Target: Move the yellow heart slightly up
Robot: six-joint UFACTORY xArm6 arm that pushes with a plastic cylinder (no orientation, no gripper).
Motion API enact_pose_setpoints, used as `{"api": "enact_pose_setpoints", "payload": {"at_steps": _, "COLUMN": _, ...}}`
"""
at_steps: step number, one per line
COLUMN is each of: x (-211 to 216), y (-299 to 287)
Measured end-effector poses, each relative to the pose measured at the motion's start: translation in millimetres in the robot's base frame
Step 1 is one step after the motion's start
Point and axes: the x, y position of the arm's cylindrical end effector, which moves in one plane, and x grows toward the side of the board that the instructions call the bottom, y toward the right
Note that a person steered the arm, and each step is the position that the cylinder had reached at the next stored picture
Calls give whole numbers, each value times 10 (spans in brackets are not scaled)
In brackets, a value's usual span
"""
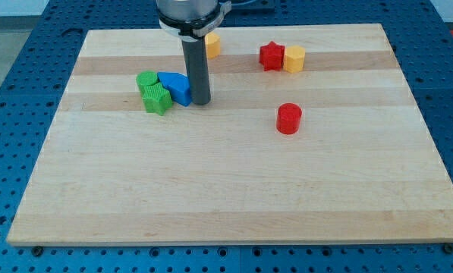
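Observation:
The yellow heart [212, 45] sits near the board's top edge, partly hidden behind the rod. My tip [200, 102] rests on the board below the heart, just to the right of a blue block [175, 86]. The rod rises straight up from the tip and covers the heart's left part.
Two green blocks [152, 91] touch the blue block on its left. A red star [271, 56] and a yellow hexagon [294, 58] stand side by side at the top right. A red cylinder [288, 119] stands right of centre. The wooden board [234, 197] lies on a blue perforated table.

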Motion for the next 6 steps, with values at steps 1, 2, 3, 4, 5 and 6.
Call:
{"api": "enact_pose_setpoints", "payload": {"at_steps": 1, "x": 0, "y": 259}}
{"api": "enact_pose_setpoints", "payload": {"at_steps": 2, "x": -121, "y": 443}}
{"api": "enact_pose_setpoints", "payload": {"at_steps": 3, "x": -463, "y": 359}}
{"api": "enact_pose_setpoints", "payload": {"at_steps": 4, "x": -901, "y": 322}}
{"api": "enact_pose_setpoints", "payload": {"at_steps": 5, "x": -1250, "y": 238}}
{"api": "enact_pose_setpoints", "payload": {"at_steps": 6, "x": -1506, "y": 86}}
